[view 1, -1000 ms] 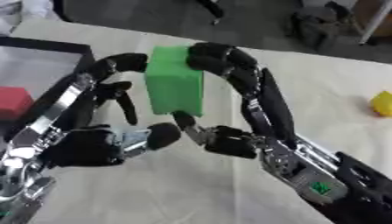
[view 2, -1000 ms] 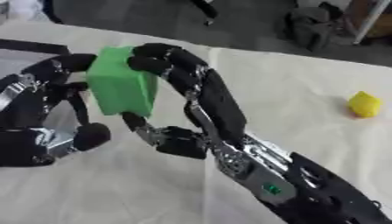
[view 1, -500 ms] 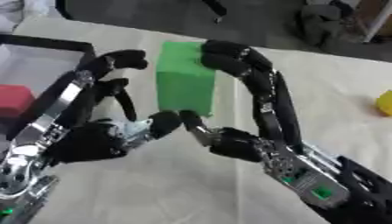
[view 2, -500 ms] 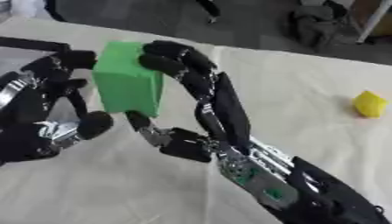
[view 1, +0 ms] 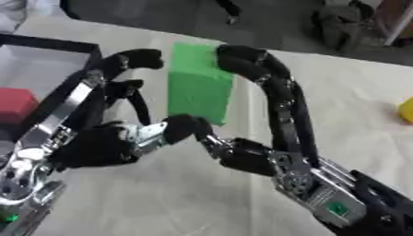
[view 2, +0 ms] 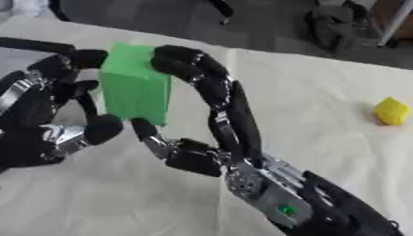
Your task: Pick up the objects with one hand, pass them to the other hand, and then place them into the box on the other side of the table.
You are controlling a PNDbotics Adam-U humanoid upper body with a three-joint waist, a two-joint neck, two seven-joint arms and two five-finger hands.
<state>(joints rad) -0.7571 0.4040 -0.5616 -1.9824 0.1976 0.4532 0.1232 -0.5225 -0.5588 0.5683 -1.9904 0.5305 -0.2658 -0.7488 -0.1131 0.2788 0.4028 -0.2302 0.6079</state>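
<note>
Green block held upright above the tabletop, near centre. Right hand enters from 5 o'clock, forearm angled up; fingers arched over the block's top right edge, thumb pressed at its lower end — block grasped. Left hand enters from 7 o'clock, fingers curled beside the block's left face, thumb meeting its base. Box seen at 10 o'clock, red block inside. Yellow block lies at 3 o'clock.

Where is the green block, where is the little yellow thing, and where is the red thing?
green block (view 1: 197,85): left eye view, on its front face, between the two hands.
yellow thing (view 2: 392,111): right eye view, on its middle, on the table.
red thing (view 1: 14,104): left eye view, on its top, inside the box.
</note>
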